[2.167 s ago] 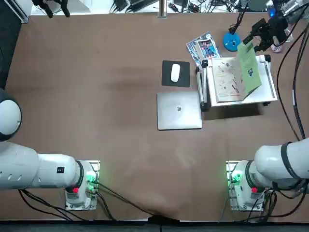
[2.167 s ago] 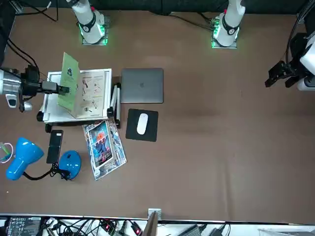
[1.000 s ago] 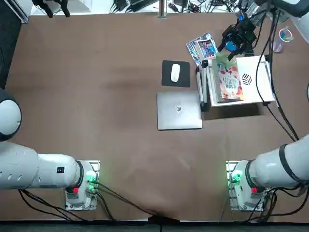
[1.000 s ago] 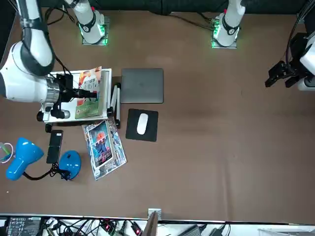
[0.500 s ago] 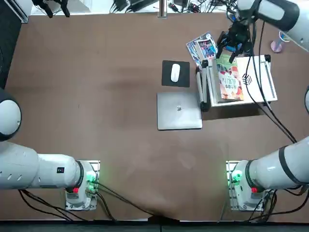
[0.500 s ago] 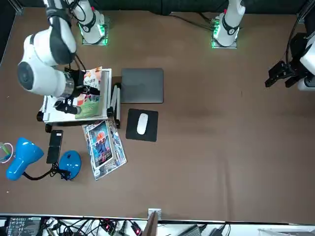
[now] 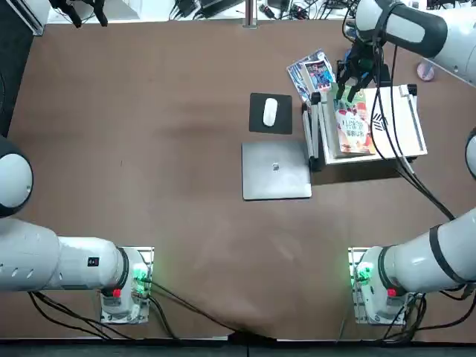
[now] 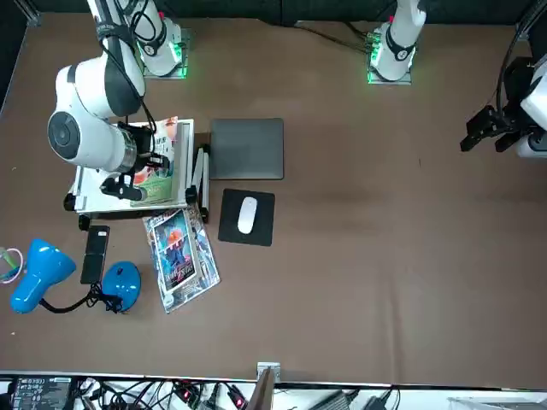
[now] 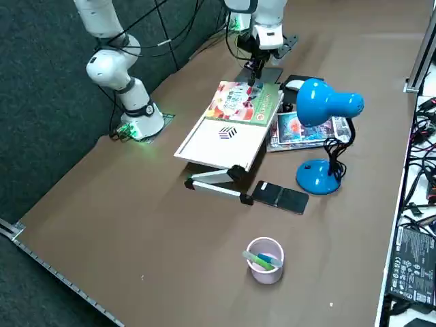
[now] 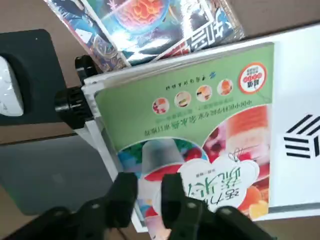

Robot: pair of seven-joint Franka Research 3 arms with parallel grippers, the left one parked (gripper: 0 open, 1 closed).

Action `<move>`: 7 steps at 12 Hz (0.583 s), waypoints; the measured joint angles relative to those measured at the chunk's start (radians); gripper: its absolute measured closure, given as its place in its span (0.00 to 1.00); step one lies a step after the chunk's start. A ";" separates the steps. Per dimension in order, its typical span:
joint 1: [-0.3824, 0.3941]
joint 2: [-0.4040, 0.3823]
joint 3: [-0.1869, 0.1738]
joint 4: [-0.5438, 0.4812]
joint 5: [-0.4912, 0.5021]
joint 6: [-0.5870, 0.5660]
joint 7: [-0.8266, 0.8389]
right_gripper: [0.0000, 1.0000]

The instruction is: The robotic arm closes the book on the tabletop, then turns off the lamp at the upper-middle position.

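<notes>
The book [image 7: 354, 125] lies closed on the white board stand [image 7: 398, 130], its green cover with the pink-red drawing facing up [image 10: 200, 115]. It also shows flat in the front view [image 8: 162, 166] and the right side view [image 9: 245, 101]. My right gripper [image 10: 150, 192] hovers just over the book's end nearest the comic booklet [image 7: 348, 85], half open with nothing between its fingers [image 9: 253, 75]. The lamp [image 9: 320, 136] stands beyond the stand, with a round blue base [image 8: 122, 283] and a blue head [image 8: 36, 275]. In the top view my arm hides it.
A blue comic booklet [image 7: 314, 73] lies beside the stand. A mouse on a black pad [image 7: 270, 111] and a closed laptop [image 7: 276, 169] sit toward the table's middle. A black phone [image 8: 97, 254] lies by the lamp base, and a pinkish cup [image 9: 264, 259] stands near the table edge.
The green cover, held upright 2.2 s ago, has been swung over and now lies flat on the closed book. My right gripper followed it across and sits over the book's far end.
</notes>
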 joint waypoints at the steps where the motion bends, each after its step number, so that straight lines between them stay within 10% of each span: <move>1: 0.000 0.007 0.000 -0.001 -0.004 0.010 0.000 0.76; 3: 0.001 0.027 0.000 -0.007 -0.005 0.038 0.000 0.98; 7: 0.029 0.095 0.001 -0.019 -0.006 0.107 0.000 0.99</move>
